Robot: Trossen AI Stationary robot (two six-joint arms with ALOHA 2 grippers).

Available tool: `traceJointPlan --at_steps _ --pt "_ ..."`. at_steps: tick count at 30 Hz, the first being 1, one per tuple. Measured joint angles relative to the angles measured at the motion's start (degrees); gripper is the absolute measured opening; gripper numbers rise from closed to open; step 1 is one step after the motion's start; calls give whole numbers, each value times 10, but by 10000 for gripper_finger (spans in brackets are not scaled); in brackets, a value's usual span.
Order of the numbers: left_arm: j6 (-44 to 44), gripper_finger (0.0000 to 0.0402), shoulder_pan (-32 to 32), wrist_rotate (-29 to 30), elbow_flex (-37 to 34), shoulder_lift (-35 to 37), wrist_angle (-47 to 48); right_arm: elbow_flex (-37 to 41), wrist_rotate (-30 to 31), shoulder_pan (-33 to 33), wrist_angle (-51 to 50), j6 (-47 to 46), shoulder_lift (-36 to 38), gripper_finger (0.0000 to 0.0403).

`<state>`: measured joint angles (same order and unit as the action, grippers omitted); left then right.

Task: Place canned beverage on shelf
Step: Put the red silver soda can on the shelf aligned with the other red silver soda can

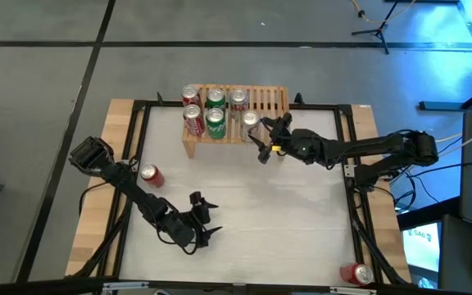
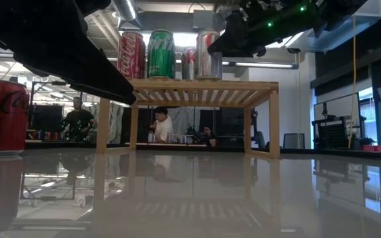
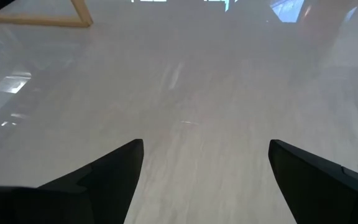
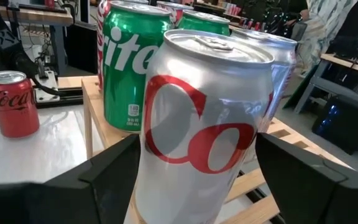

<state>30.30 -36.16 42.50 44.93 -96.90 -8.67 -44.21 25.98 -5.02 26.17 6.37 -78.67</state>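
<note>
the silver can stands on the shelf, between the right gripper's fingers, apparently gripped. left gripper open, empty.

Right gripper around silver can on shelf.

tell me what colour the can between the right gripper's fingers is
Silver with red lettering: the can stands on the shelf. It shows best in the right wrist view.

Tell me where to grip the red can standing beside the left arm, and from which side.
Grip the red can around its mid-body, fingers on opposite curved sides. It stands upright, top showing, so come in level from the open table side; the left arm crowds the other. The left gripper is open and nearest.
</note>
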Motion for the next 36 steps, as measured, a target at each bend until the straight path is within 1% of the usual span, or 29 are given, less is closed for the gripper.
traceJointPlan --at_steps 5,7,18,26,36 --pt "-1 337 0 0 0 0 0 0 -1 0 13 -1 0 312" --pt "-4 337 0 0 0 0 0 0 -13 0 19 -3 -1 312" --pt "-5 337 0 0 0 0 0 0 -26 -11 88 -5 -47 312" --pt "-5 337 0 0 0 0 0 0 -30 -11 124 -5 -64 312" --pt "-5 337 0 0 0 0 0 0 -31 -11 209 -1 -99 312"
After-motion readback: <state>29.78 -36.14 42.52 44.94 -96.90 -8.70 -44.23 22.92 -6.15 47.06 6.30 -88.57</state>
